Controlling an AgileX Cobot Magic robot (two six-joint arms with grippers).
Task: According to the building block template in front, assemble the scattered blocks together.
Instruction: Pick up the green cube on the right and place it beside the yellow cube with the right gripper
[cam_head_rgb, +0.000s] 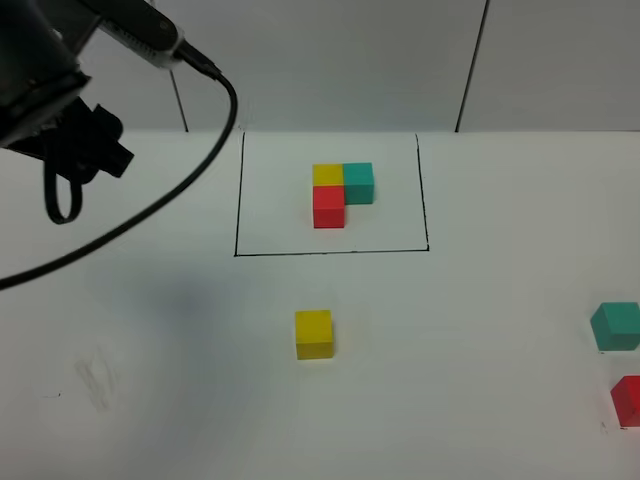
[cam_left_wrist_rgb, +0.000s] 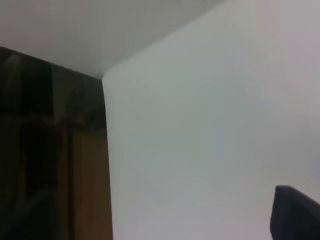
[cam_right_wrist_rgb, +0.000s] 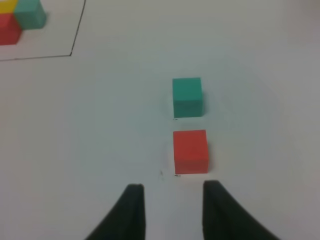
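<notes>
Right gripper: jaws spread apart, nothing between them. Both dark fingers hang above the bare white table.

Red cube: on the table just ahead of the fingertips, lined up nearer one finger than the centre of the gap. It is not touched by either finger.

Teal cube: directly beyond the red cube, in line with it. A narrow strip of table separates the two, so they do not touch.

Template: far ahead of the right gripper and off toward the left arm's side, inside a thin black frame line. In the exterior high view its yellow and teal cubes sit side by side, with the red one against the yellow on the near side — an L.

Yellow cube: alone on the table, well apart from the red and teal cubes, toward the left arm's side and outside the frame line.

Left gripper: only a dark fragment shows at the edge of the wrist view, over bare table — whether it is spread or closed cannot be told. The left arm is raised, well clear of every cube, with a black cable looping from it.
</notes>
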